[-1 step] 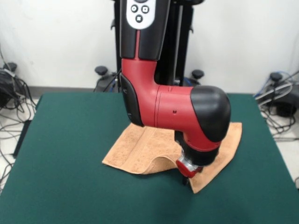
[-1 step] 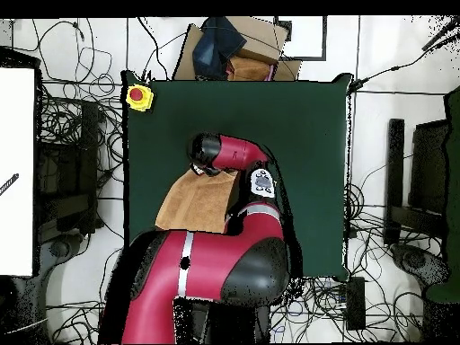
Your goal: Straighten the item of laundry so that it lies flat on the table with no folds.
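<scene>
Front and overhead share table (image 1: 70,140).

The red and black arm (image 1: 173,109) bends forward, its wrist pointing down; the gripper (image 1: 188,173) reaches the peach-orange terry-cloth towel's (image 1: 140,151) front edge, fingers indistinct.

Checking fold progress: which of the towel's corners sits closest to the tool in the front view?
The towel's front corner, pointing toward the camera just right of the tool. The other visible corners, front left and far right, lie farther away.
</scene>
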Motion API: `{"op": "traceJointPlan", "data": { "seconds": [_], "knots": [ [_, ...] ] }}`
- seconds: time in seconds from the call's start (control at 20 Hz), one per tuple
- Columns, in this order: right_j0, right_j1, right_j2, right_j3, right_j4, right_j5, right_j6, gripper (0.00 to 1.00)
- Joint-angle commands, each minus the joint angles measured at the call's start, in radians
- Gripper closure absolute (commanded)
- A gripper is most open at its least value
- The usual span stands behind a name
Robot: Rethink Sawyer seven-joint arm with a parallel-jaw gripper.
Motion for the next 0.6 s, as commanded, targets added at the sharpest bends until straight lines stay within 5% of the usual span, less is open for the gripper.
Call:
{"op": "traceJointPlan", "data": {
  "seconds": [0.05, 0.1, 0.6],
  "knots": [
    [0.012, 0.019, -0.010, 0.062, 0.036, 0.067, 0.327, 0.00],
    [0.012, 0.018, -0.010, 0.063, 0.035, 0.066, 0.324, 1.00],
    [0.010, 0.020, -0.003, 0.057, 0.035, 0.051, 0.307, 1.00]
  ]
}}
